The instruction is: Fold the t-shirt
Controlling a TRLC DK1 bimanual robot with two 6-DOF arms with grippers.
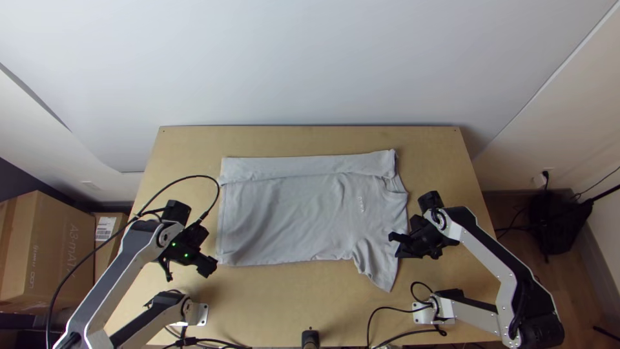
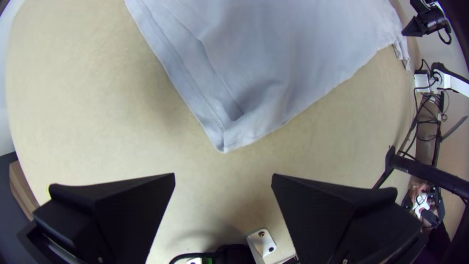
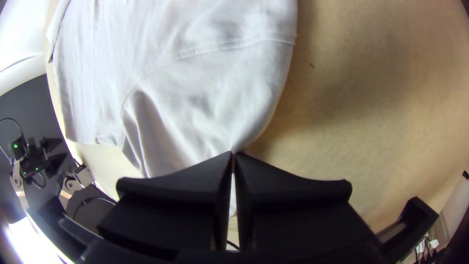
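Note:
The light grey t-shirt [image 1: 290, 213] lies mostly flat, hem to the left and collar to the right, its far edge folded over in a long strip. One sleeve [image 1: 378, 265] points toward the table's near edge. My left gripper [image 1: 208, 264] is just off the hem's near corner; in the left wrist view, the left gripper [image 2: 223, 177] stands open with bare table between its fingers and the t-shirt's corner [image 2: 222, 142] beyond. My right gripper [image 1: 395, 244] is at the sleeve's outer edge. In the right wrist view, the right gripper [image 3: 233, 154] is shut on that edge of the sleeve [image 3: 195, 107].
Bare wooden table [image 1: 278, 291] surrounds the shirt, with a white wall behind its far edge. Both arm bases and loose black cables occupy the near corners. A small black device [image 1: 310, 337] stands at the middle of the near edge. Cardboard boxes [image 1: 48, 249] are left of the table.

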